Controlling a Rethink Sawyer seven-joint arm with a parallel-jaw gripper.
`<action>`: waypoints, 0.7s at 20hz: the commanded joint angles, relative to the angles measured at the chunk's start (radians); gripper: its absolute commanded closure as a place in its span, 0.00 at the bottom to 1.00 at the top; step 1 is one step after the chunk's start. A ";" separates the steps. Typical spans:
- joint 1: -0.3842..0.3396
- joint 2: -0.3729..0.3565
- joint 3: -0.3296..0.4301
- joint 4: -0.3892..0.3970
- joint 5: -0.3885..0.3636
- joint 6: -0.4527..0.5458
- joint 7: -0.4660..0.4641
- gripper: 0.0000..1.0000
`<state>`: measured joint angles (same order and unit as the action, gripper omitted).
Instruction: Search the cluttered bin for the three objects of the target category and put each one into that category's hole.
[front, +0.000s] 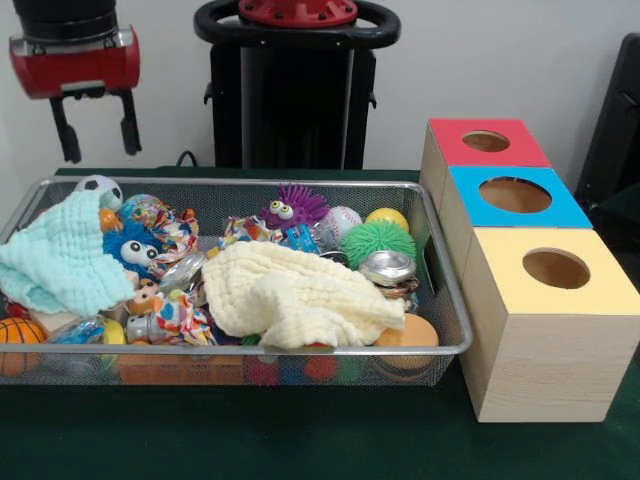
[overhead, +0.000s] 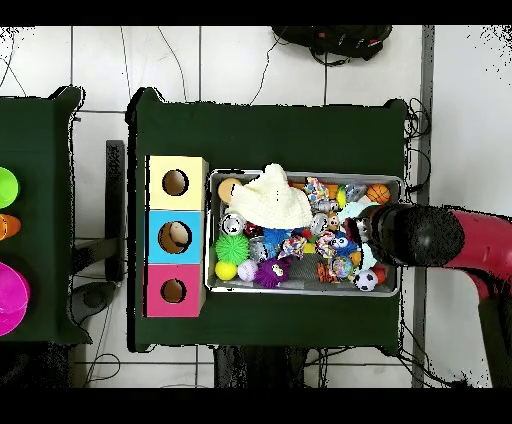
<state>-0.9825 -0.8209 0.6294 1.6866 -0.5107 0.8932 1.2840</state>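
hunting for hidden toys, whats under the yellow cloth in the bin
The yellow cloth covers the bin's middle. Several toys poke out at its edge; whatever lies beneath is hidden.

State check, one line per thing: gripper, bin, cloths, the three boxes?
gripper: open, empty, raised above the bin's end.
wire bin: full of toys.
yellow cloth: crumpled on top of toys.
mint cloth: draped over toys.
red box: hole open.
blue box: hole open.
yellow box: hole open.

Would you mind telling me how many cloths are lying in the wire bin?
2: a mint cloth at the end below the gripper, and a cream cloth mid-bin. Others may be buried.
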 joint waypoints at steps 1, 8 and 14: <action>0.010 -0.088 0.092 0.294 -0.018 -0.055 -0.153 0.00; 0.037 -0.041 0.061 0.335 -0.068 -0.215 -0.030 0.00; 0.028 0.099 0.032 0.245 -0.095 -0.242 -0.087 0.00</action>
<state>-0.9445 -0.8398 0.6404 1.8952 -0.5175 0.6993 1.2840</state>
